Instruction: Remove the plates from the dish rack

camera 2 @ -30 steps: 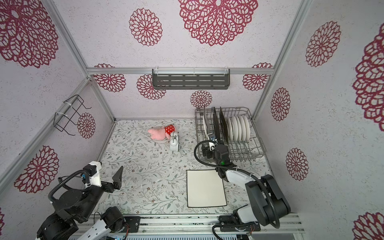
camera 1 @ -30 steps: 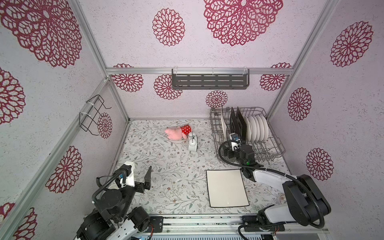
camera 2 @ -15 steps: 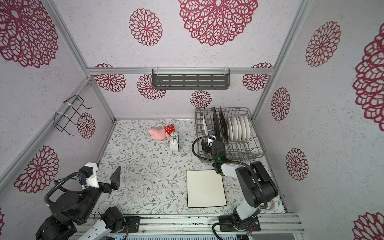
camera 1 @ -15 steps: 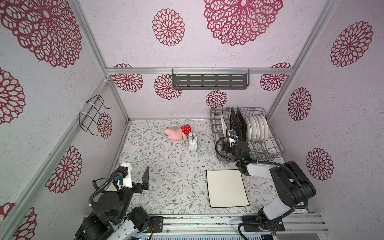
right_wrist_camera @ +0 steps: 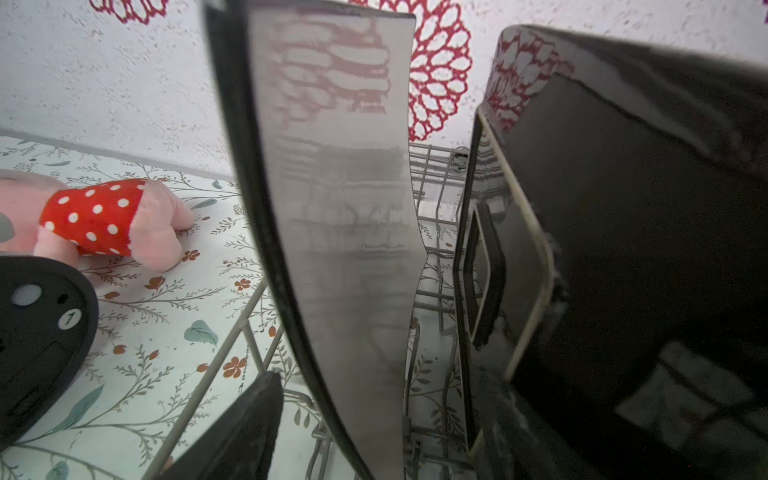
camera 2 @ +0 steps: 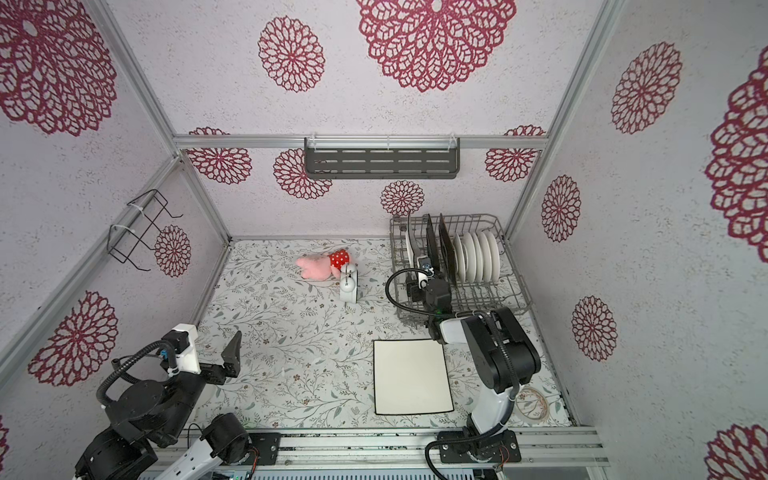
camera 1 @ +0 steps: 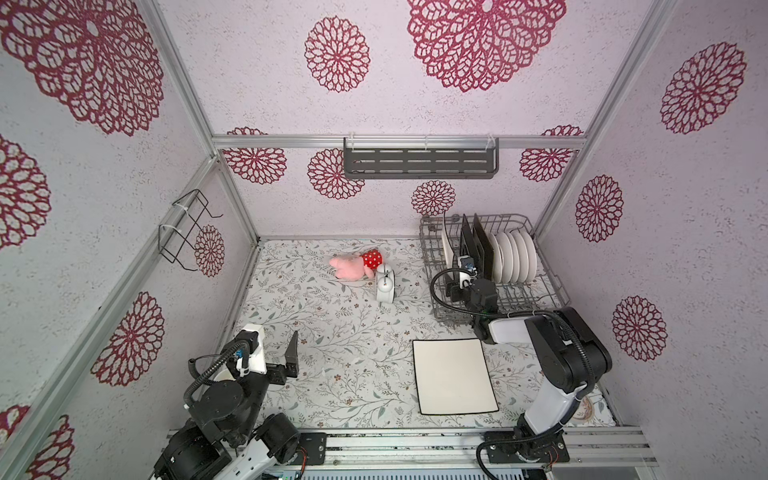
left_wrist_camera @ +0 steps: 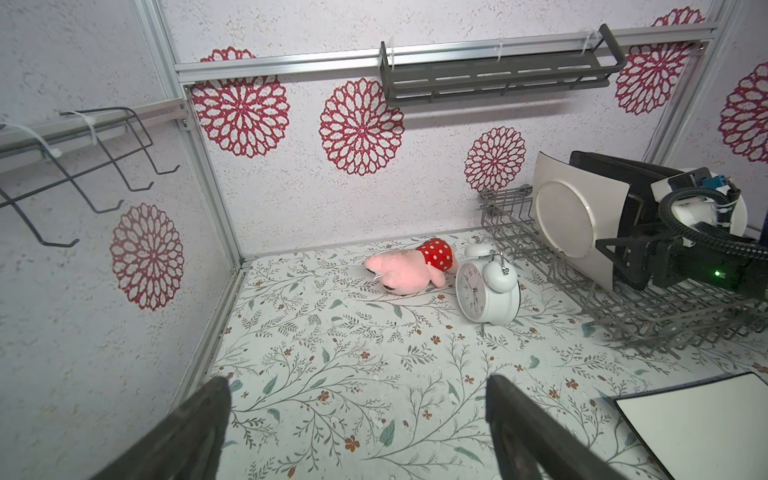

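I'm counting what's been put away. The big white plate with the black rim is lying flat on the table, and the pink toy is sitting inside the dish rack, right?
Not quite. The big white plate does lie flat on the table, but the pink toy lies on the table beside the clock, outside the dish rack. Both top views show it.

Dish rack [camera 1: 536, 291] at back right of counter [camera 1: 332, 332], w/ plates [camera 1: 509, 255] upright in its rear half. One flat plate [camera 1: 454, 376] on counter in front of rack. Alarm clock [camera 1: 385, 284] left of rack, soft toy [camera 1: 353, 266] just behind it. Wall shelf [camera 1: 419, 163] on back wall, wire holder [camera 1: 183, 232] on left wall.
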Tool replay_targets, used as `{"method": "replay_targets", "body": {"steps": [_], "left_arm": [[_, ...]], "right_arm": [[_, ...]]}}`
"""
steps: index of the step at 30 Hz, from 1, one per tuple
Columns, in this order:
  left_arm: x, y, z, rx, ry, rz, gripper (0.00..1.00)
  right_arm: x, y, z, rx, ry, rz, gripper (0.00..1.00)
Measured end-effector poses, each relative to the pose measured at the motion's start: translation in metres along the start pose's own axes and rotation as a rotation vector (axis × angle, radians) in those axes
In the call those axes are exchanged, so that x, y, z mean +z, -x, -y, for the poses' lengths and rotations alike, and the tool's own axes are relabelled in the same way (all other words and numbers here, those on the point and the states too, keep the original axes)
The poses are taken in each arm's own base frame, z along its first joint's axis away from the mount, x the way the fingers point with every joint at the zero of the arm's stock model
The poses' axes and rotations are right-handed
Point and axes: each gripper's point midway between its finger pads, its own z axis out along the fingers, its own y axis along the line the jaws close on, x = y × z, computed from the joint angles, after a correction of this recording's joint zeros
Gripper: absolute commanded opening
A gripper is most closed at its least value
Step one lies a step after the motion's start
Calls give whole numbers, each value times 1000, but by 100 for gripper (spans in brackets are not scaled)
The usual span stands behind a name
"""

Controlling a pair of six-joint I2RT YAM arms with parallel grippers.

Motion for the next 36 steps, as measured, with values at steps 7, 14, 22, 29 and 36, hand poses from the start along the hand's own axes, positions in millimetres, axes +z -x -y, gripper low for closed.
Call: {"method": "replay_targets", "body": {"steps": [7, 14, 22, 29, 36], "left_arm": [[2, -1, -2, 8, 25, -9, 98], [7, -4, -3, 37, 50, -34, 97], [8, -4, -5, 42, 67, -40, 97], [11, -6, -4, 54, 78, -54, 97], [11, -6, -5, 58, 83, -54, 97]], "right_arm": [[14, 2, -3, 6, 28, 29, 72], [27, 0, -4, 21, 51, 60, 65], [34, 0, -6, 44, 69, 100, 59], [35, 4, -3, 53, 63, 133, 53], [36, 4, -2, 53, 60, 144, 46]]}}
